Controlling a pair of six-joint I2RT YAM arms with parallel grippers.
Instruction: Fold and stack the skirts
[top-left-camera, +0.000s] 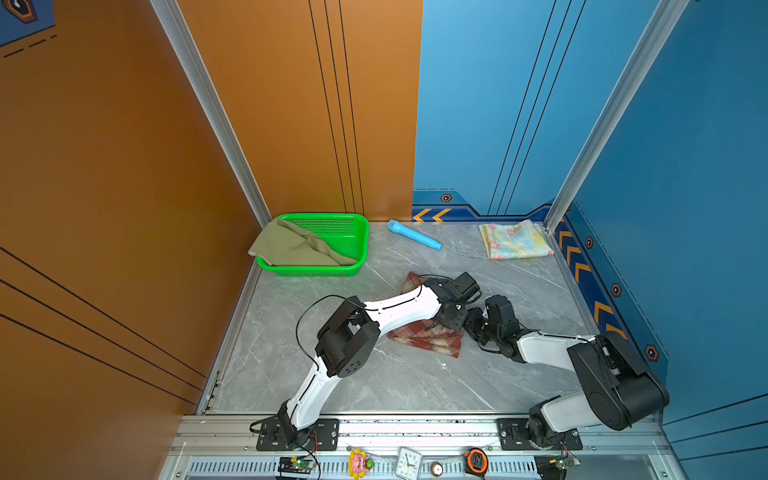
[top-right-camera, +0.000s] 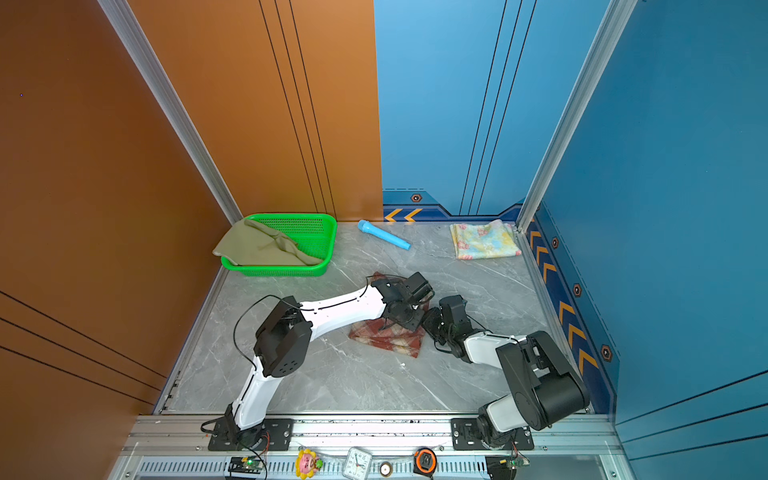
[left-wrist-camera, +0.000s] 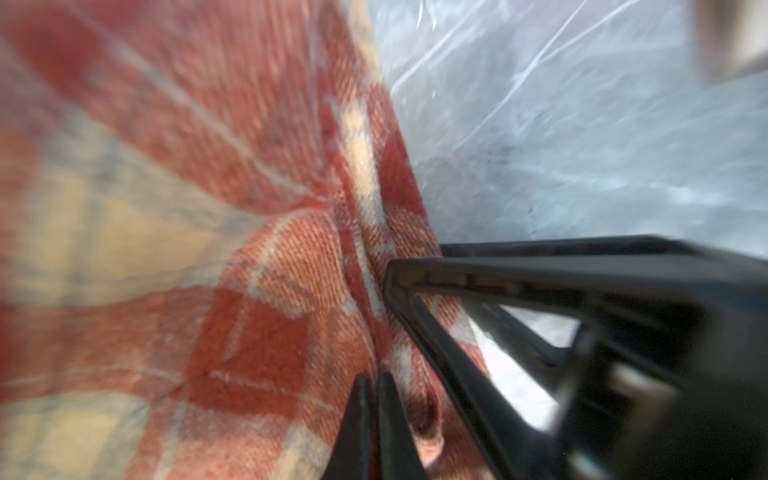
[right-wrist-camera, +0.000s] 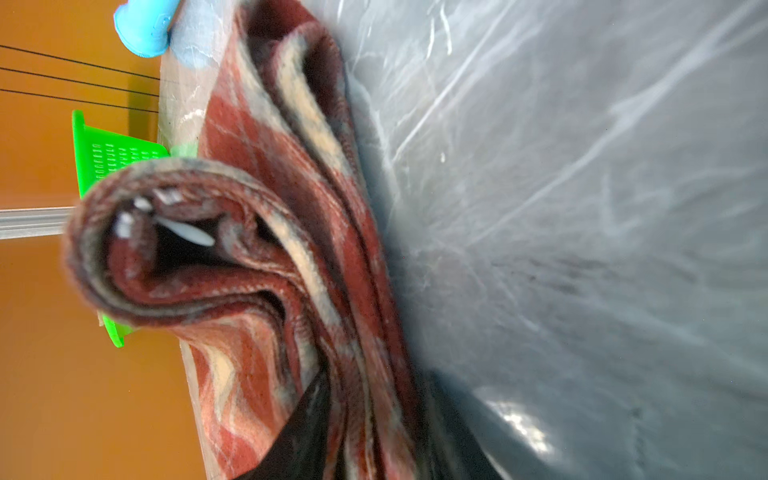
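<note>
Soft, floppy plaid skirt (top-left-camera: 428, 343); my left gripper (left-wrist-camera: 372, 386) pinches its edge shut, my right gripper (top-left-camera: 466, 326) straddles the fold, grip unclear.

Green plastic mesh basket (top-left-camera: 347, 232) at far left corner of grey marble-patterned tabletop (top-left-camera: 374, 382). Light-blue plastic tube (top-left-camera: 413, 235) lies near its right, apart. Front metal rail (top-left-camera: 415, 428): pink-yellow flower toy (top-left-camera: 359, 463), small white clock (top-left-camera: 408, 463), orange-black tape measure (top-left-camera: 476, 460).
</note>
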